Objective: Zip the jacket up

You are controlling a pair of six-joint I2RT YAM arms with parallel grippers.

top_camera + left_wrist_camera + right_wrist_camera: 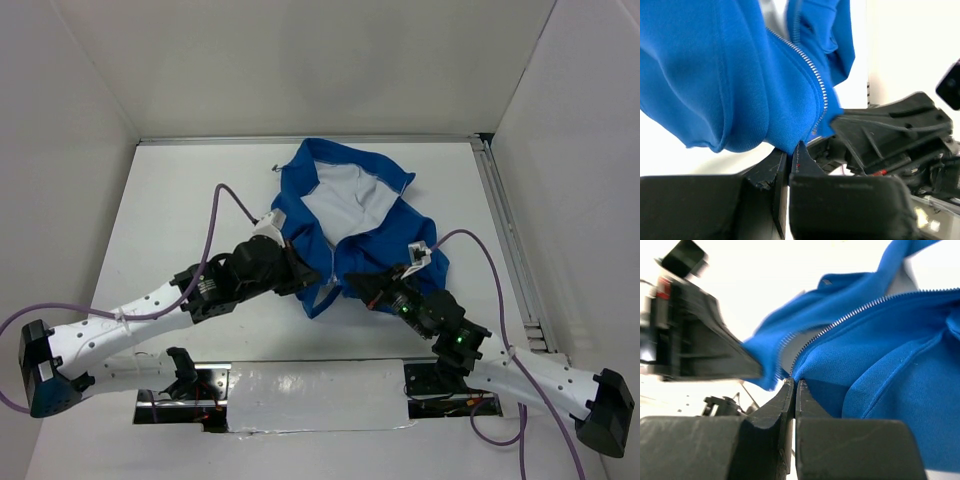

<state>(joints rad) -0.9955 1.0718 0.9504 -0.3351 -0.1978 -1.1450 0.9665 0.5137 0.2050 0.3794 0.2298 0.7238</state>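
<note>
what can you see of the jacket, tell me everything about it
The jacket is bright royal-blue soft fabric with white lining showing inside the spread collar. It lies crumpled on the white table, front up, bottom toward the near edge. Its silver-toothed zipper stands open. The left claw and right claw each pinch a front panel's bottom corner beside the teeth.

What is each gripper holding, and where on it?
Both hold the jacket at its bottom hem: left gripper pinches one front panel beside the zipper teeth, right gripper the other panel's zipper edge.
</note>
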